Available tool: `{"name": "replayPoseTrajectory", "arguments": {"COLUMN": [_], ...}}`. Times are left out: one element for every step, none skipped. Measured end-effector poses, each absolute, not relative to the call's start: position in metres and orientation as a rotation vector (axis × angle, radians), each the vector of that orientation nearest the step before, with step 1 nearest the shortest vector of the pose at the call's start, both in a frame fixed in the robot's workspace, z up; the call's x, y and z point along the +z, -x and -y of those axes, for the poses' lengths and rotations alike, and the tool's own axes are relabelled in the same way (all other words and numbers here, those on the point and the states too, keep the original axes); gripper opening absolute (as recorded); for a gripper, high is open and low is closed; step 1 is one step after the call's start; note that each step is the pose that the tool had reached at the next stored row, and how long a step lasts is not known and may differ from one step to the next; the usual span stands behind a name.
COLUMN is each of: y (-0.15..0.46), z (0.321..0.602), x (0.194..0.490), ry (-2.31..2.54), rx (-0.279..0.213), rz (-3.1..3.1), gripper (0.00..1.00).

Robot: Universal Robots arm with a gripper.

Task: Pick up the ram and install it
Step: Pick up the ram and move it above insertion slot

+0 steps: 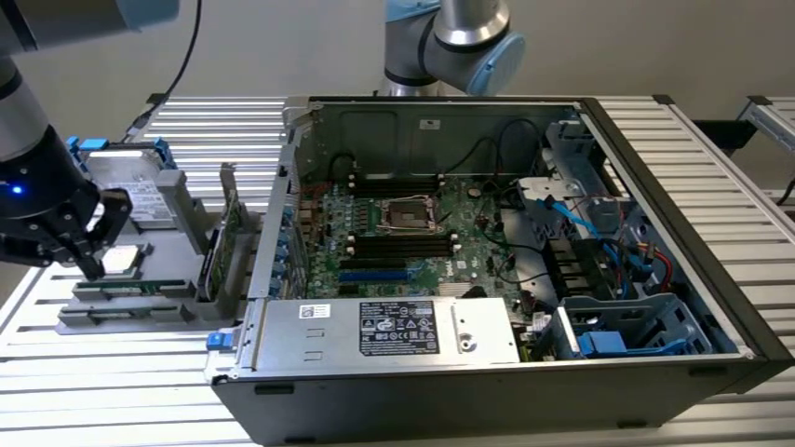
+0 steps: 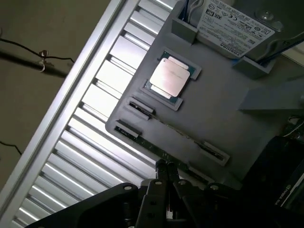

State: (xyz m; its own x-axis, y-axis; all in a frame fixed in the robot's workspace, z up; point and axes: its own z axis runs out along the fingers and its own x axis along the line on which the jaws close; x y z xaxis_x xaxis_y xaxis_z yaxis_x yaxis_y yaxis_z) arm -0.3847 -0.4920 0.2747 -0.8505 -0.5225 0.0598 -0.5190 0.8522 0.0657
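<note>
Fingertips of the black gripper [image 2: 166, 167] are pressed together just above the long, thin green ram stick [image 1: 122, 290]. The stick stands on edge in the grey plastic tray [image 2: 213, 109], its long axis running across the exterior view from left to right.

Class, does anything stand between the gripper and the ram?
Nothing visible does. The shut gripper hangs just above the ram, which sits in the gray holder. The processor lies beside the ram, not in between.

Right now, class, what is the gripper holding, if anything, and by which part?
The gripper, shut, seems to pinch the ram stick by its upper edge, about mid-length, while the stick stands in the grey holder.
</note>
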Motion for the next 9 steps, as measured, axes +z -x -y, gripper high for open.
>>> {"name": "replayPoseTrajectory", "arguments": {"y": [0.3847, 0.3847, 0.3847, 0.3847, 0.3847, 0.3847, 0.3847, 0.3847, 0.3847], "z": [0.4920, 0.4920, 0.4920, 0.4920, 0.4920, 0.4920, 0.4920, 0.4920, 0.4920], "x": [0.2746, 0.2743, 0.2741, 0.2738, 0.2735, 0.2732, 0.2730, 0.2727, 0.2724], "ry": [-0.858, -0.884, -0.910, -0.939, -0.965, -0.991, -1.018, -1.045, -1.070], "rx": [-0.077, -0.080, -0.082, -0.084, -0.086, -0.088, -0.090, -0.091, -0.093], "rz": [2.943, 2.936, 2.928, 2.919, 2.910, 2.902, 2.892, 2.883, 2.874], "gripper": [0.10, 0.10, 0.10, 0.10, 0.10, 0.10, 0.10, 0.10, 0.10]}}
